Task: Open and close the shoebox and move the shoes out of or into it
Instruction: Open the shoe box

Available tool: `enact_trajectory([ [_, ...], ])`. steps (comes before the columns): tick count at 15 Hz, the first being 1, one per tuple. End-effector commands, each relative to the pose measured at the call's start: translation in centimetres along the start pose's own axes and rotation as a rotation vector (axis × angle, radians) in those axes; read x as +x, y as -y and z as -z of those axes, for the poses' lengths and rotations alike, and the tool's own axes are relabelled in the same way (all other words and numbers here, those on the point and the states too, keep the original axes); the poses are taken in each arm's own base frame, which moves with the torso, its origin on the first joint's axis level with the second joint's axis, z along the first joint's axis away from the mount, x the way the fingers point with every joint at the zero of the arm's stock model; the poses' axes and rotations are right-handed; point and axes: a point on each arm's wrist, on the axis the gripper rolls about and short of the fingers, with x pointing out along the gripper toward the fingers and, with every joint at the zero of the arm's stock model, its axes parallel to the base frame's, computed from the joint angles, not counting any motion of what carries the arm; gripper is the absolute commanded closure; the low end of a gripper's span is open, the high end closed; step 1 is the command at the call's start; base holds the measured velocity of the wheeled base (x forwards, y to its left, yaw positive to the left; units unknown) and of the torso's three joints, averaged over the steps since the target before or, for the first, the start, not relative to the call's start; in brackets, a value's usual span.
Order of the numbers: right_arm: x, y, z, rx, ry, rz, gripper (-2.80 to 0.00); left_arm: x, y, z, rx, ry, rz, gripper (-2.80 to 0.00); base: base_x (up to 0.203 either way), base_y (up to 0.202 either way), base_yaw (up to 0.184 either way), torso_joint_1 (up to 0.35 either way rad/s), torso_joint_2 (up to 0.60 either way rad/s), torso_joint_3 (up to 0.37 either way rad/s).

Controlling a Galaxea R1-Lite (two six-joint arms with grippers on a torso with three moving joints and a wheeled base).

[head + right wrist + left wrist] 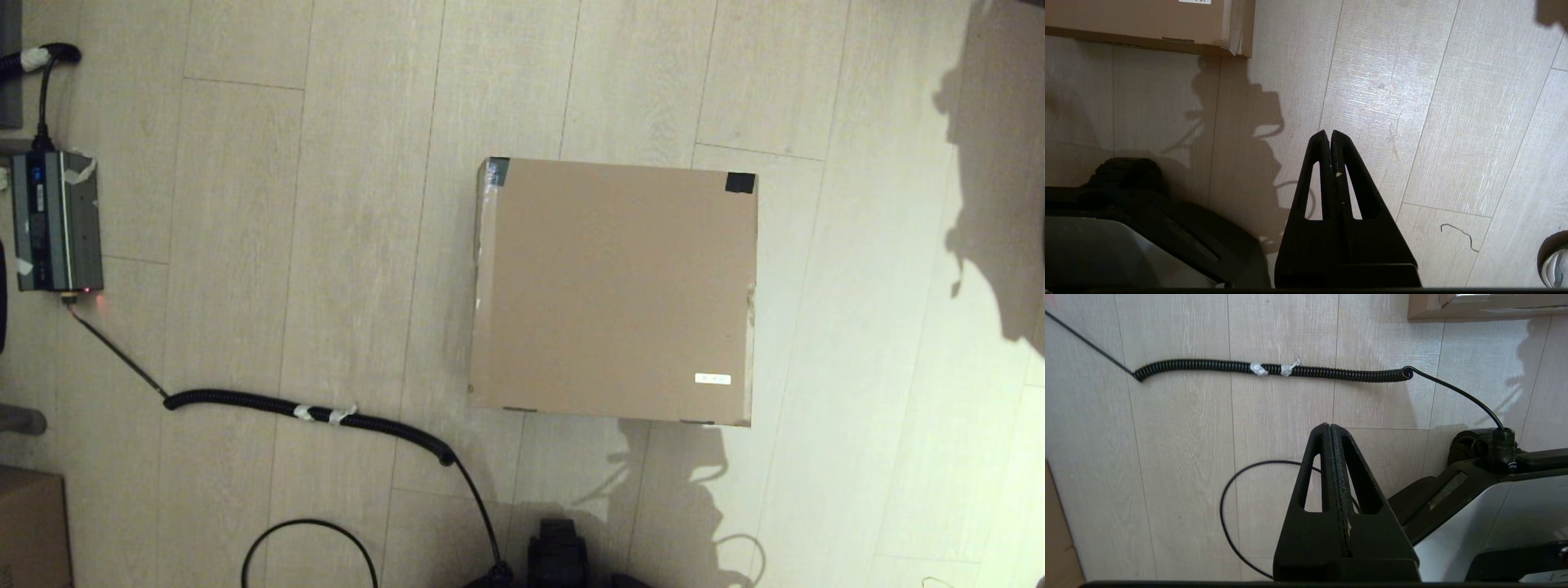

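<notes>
Lab-ish room (plank floor (326, 245), power unit (55, 220)).

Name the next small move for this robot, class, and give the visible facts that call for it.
Probably bring the right claw forward to the near edge of the shoebox to lift its lid. The lid lies flat and closed, no shoes show, and both claws, the left claw too, are shut, empty and hanging over bare floor short of the box.

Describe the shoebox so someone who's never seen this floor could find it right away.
On the pale wood-plank floor, look right of centre, beyond the black coiled cable. The shoebox is the large, nearly square brown cardboard box lying closed. Unlike the plain carton at the near left corner, it has black tape on its two far corners and a small white label.
</notes>
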Motion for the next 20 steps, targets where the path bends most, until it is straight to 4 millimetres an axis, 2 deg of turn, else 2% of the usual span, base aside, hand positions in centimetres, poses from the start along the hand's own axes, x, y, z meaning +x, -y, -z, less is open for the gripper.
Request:
enact_trajectory([
  [1, 0.0, 0.0, 0.0, -0.003, -0.002, -0.003, 0.0, 0.0, 0.0, 0.0, -0.009, 0.001, -0.001, 0.0, 0.0, 0.0, 0.0, 0.0, 0.0, 0.0],
  [4, 0.0, -0.1, 0.0, -0.061, 0.001, -0.033, 0.0, 0.0, 0.0, 0.0, -0.008, 0.007, -0.001, 0.0, 0.0, 0.0, 0.0, 0.0, 0.0, 0.0],
  [9, 0.0, 0.0, -0.2, 0.018, 0.014, 0.01, 0.0, 0.0, 0.0, 0.0, -0.006, 0.002, -0.002, 0.0, 0.0, 0.0, 0.0, 0.0, 0.0, 0.0],
  [10, -0.2, 0.1, -0.9, 0.009, 0.034, 0.017, 0.0, 0.0, 0.0, 0.0, 0.001, 0.005, -0.002, 0.0, 0.0, 0.0, 0.0, 0.0, 0.0, 0.0],
  [11, -0.6, 0.1, -2.4, 0.004, 0.061, 0.019, 0.0, 0.0, 0.0, 0.0, 0.003, 0.005, -0.003, 0.0, 0.0, 0.0, 0.0, 0.0, 0.0, 0.0],
  [13, -0.1, 0.1, -5.1, 0.015, 0.008, 0.017, 0.0, -0.1, 0.0, -0.4, -0.004, 0.023, -0.005, 0.0, 0.0, 0.0, 0.0, 0.0, 0.0, 0.0],
  [15, 1.9, 0.2, -8.0, 0.073, -0.096, 0.013, 0.0, -0.7, -0.2, -3.5, -0.017, 0.082, 0.019, 0.0, 0.0, 0.0, 0.0, 0.0, 0.0, 0.0],
  [17, 5.0, 0.1, -10.6, 0.163, -0.194, -0.018, 0.0, 0.1, -0.5, -7.5, -0.095, 0.05, 0.084, 0.0, 0.0, 0.0, 0.0, 0.0, 0.0, 0.0],
  [18, 7.1, 0.0, -11.6, 0.204, -0.242, -0.064, 0.0, 1.7, -0.6, -9.8, -0.167, -0.015, 0.133, 0.0, 0.0, 0.0, 0.0, 0.0, 0.0, 0.0],
  [20, 11.2, -0.3, -12.1, 0.264, -0.348, -0.165, 0.0, 6.1, -0.6, -12.8, -0.316, -0.182, 0.239, 0.0, 0.0, 0.0, 0.0, 0.0, 0.0, 0.0],
])
